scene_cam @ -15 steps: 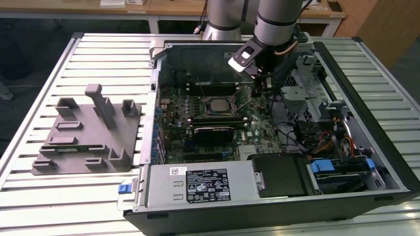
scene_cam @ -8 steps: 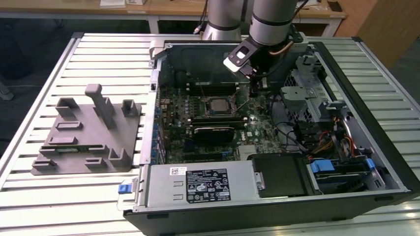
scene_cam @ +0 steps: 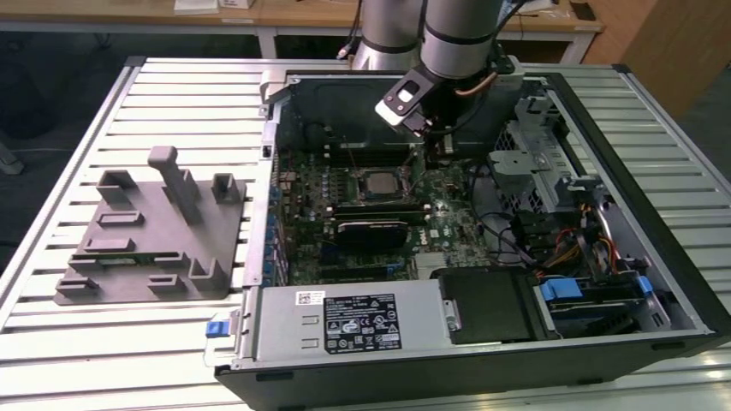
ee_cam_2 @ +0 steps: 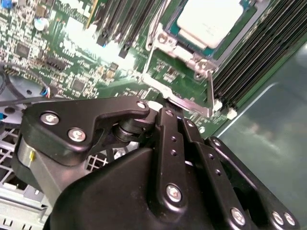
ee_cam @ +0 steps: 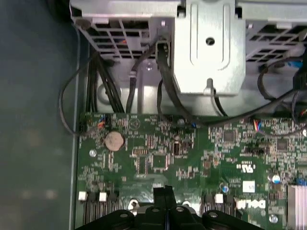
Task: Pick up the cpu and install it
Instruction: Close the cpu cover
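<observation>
The cpu (scene_cam: 375, 182) lies flat in its socket in the middle of the green motherboard (scene_cam: 300, 184), silver top up. In the second wrist view the cpu (ee_cam_2: 211, 21) sits inside the metal socket frame (ee_cam_2: 160, 43), whose lever arm (ee_cam_2: 184, 103) runs along one side. My gripper (scene_cam: 440, 151) hangs inside the open computer case, just to the exterior view's right of the socket. Its black fingers (ee_cam_2: 168, 120) are shut together, and their tips rest at the end of the lever arm. In the first wrist view the gripper (ee_cam: 165, 191) shows as one closed black tip over the board.
A grey plastic fixture tray (scene_cam: 149, 231) with upright posts stands on the slatted table at the exterior view's left. Inside the case are a power supply (scene_cam: 342, 321), a metal drive cage (ee_cam: 208, 48), black cables (ee_cam: 163, 96) and memory slots (ee_cam_2: 259, 52) beside the socket.
</observation>
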Controlling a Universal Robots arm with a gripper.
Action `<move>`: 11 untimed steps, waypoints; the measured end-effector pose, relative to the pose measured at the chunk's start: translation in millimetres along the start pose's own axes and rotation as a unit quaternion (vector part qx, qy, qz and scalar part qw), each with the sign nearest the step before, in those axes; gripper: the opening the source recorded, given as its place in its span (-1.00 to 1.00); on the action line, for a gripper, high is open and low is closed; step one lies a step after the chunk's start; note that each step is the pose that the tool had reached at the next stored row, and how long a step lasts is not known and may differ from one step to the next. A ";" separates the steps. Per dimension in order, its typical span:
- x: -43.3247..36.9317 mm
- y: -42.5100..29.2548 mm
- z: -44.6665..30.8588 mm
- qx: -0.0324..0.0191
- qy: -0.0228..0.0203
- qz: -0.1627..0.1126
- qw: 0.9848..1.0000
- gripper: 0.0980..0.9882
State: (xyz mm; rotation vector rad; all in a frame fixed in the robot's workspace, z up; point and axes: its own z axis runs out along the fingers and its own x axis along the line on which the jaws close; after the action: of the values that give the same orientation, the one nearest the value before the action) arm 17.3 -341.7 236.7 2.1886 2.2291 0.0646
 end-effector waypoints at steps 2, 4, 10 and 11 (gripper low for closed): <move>0.1 -4.2 -0.2 0.000 0.000 0.000 1.000 -0.98; 0.2 -9.3 -0.4 0.000 0.000 0.000 1.000 -0.98; 0.5 -26.7 -1.2 0.000 0.000 0.000 1.000 -0.98; 0.6 -30.1 -1.3 0.000 0.000 0.000 1.000 -0.98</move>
State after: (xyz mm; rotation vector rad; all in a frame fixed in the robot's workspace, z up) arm -12.8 -341.7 236.7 2.1886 2.2290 0.0645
